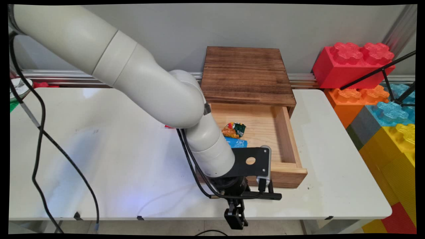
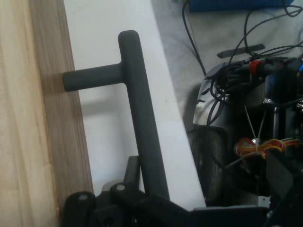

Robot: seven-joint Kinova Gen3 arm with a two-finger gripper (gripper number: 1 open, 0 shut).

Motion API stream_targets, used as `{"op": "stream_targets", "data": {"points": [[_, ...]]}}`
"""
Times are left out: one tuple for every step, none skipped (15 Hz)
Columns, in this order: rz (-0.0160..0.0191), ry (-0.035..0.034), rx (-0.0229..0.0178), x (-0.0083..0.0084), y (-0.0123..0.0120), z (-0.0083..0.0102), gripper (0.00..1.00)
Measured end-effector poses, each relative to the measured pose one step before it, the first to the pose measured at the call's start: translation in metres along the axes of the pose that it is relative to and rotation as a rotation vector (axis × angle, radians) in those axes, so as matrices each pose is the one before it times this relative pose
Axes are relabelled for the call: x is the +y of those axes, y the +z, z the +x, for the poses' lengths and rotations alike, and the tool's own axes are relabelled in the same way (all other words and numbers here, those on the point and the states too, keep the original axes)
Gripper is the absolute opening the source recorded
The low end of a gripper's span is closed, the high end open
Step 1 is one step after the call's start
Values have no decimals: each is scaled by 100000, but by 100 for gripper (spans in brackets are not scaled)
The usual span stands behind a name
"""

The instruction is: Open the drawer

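Observation:
A dark wooden box [image 1: 245, 73] stands at the table's back, its pale drawer [image 1: 287, 174] pulled out toward the near edge. Inside lie an orange-and-green snack packet [image 1: 234, 129] and a blue packet [image 1: 237, 143]. My gripper [image 1: 236, 215] points down past the table's front edge and is at the drawer's black bar handle [image 1: 270, 196]. In the hand view the handle [image 2: 137, 104] runs down into my gripper [image 2: 147, 191], with one finger [image 2: 133, 171] against its left side. The drawer front [image 2: 28, 118] fills the left.
The white table [image 1: 99, 149] stretches to the left of the drawer. Big red, orange, blue and yellow toy blocks [image 1: 355, 63] are stacked off its right end. In the hand view, cables and electronics [image 2: 255, 142] lie on the floor beyond the table edge [image 2: 165, 94].

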Motion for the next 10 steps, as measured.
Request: {"op": "stream_targets", "data": {"points": [[-254, 119, 130, 159, -45, 10, 100], [-188, 76, 119, 121, -35, 12, 100], [-188, 85, 103, 113, -31, 8, 100], [-138, 25, 78, 91, -29, -4, 100], [-236, 92, 125, 143, -43, 2, 100], [-132, 57, 68, 72, -21, -4, 100], [-154, 104, 86, 107, -33, -4, 100], [-113, 91, 98, 103, -42, -20, 100], [-90, 178, 124, 79, -40, -4, 100], [-28, 157, 118, 65, -40, -11, 100]]}}
